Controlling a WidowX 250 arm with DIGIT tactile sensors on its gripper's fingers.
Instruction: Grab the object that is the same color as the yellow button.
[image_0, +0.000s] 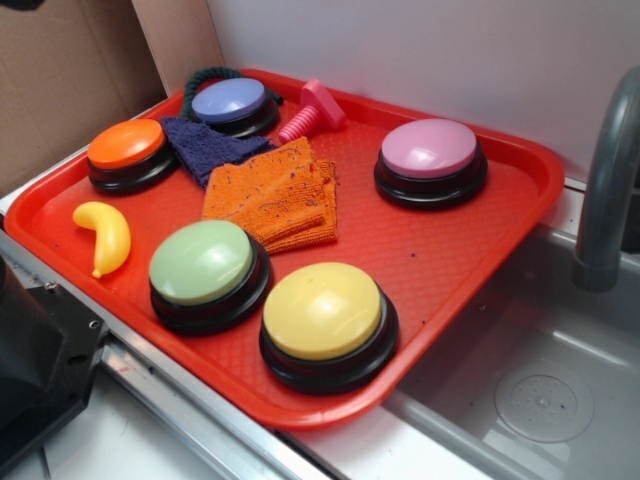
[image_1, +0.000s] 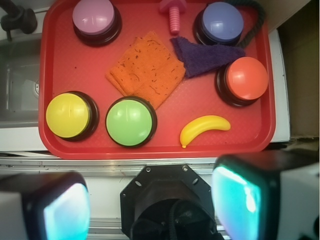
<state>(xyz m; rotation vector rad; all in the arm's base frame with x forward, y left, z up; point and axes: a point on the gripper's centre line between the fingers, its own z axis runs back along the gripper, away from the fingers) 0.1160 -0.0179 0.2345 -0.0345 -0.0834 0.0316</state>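
The gripper (image_1: 152, 200) hung with jaws spread wide, holding nothing; the toy banana (image_1: 204, 128) lay on the red tray (image_1: 55, 60) just ahead of its right finger; the yellow button (image_1: 68, 115) sat ahead-left.

The banana (image_0: 104, 236) (image_1: 204, 128) is a small, glossy yellow plastic toy, curved, lying flat on its side on the red tray (image_0: 440, 255) (image_1: 60, 75). In the exterior view it sits at about 9 o'clock on the tray, close to the rim, its pointed tip toward 6 o'clock. Nothing touches it.

The yellow button (image_0: 324, 312) (image_1: 68, 115) is a large, round, pale-yellow dome on a black base, standing upright at about 6 o'clock on the tray in the exterior view. It is much bigger than the banana and lies well apart from it.
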